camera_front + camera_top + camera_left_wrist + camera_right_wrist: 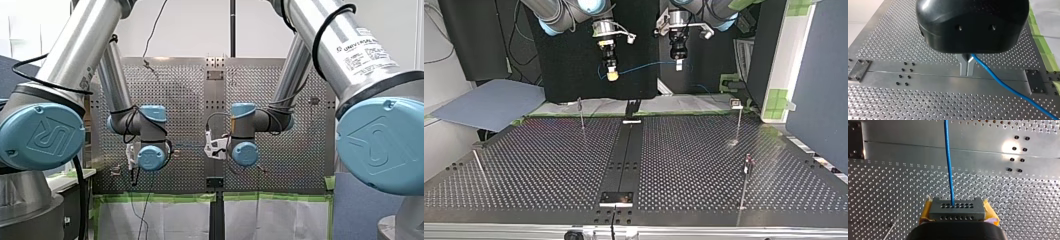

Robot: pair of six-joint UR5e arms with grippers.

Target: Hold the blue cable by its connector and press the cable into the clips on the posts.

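Perforated metal table (549, 160) spreads below you. Your right pincer (958, 207), yellow-padded, clamps the grey block connector (957, 213). From it the thin blue cable (948, 165) runs to your left pincer (967, 71), whose metal fingers close on it, high above the table.

Thin blue cable (948, 165) — straight, entering grey connector (957, 211).

Table (524, 165): perforated metal, crossed down the middle by a dark strip (626, 150).
Right gripper (611, 75): hung above the far edge, at the view's left; yellow tip shown.
Left gripper (678, 64): hung beside it, at the view's right.
Blue cable (649, 64): strung between the two grippers, well above the table.
Posts (581, 114): thin uprights stood at far left, far right and near right, well apart from the cable.
Grey-blue sheet (489, 102): laid off the table, at the view's left.
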